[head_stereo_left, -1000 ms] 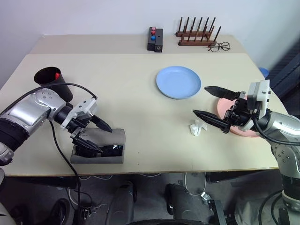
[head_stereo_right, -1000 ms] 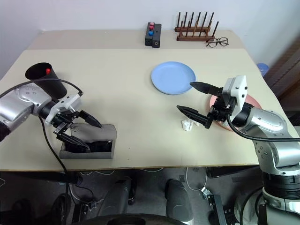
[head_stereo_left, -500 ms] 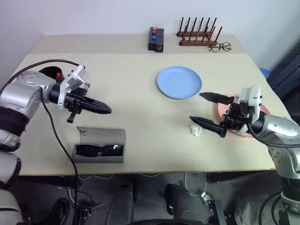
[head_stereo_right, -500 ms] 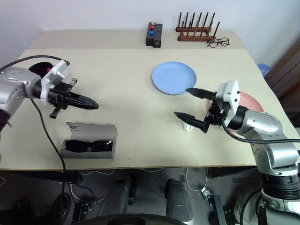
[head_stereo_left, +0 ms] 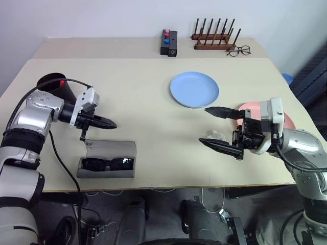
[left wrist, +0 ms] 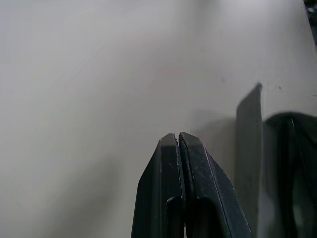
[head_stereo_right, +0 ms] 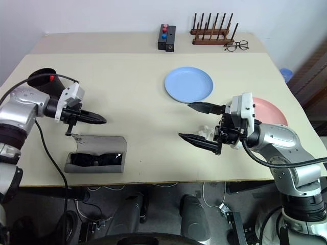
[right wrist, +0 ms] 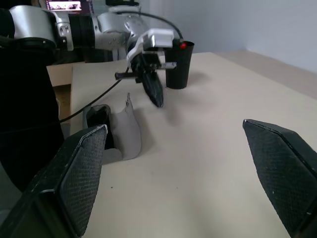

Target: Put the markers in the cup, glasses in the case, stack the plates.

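My left gripper [head_stereo_left: 111,123] is clenched shut with nothing in it, fingers pressed flat together, hovering over bare table just beyond the far edge of the case [head_stereo_left: 107,159]. The case sits at the near left of the table [head_stereo_left: 127,92], lid open, and I can see the glasses [head_stereo_left: 108,163] lying inside it. The cup [head_stereo_left: 57,89] stands far-left of that gripper, beside my left forearm, with a red marker cap [head_stereo_left: 62,82] showing at its rim; I can't tell how many markers are in there. My right gripper [head_stereo_left: 214,127] is released, jaws spread wide and holding nothing, pointing left over the near right part of the table. A small crumpled white scrap [head_stereo_left: 214,135] lies on the table between its two fingers, whether touching them I can't tell. The pink plate [head_stereo_left: 248,109] is on the right, partly hidden behind my right hand. The blue plate [head_stereo_left: 194,89] is farther and to the left of it, apart, so not stacked. At the far edge: a black box [head_stereo_left: 169,43], a wooden peg rack [head_stereo_left: 213,35], and wire-framed spectacles [head_stereo_left: 239,50] just right of the rack.
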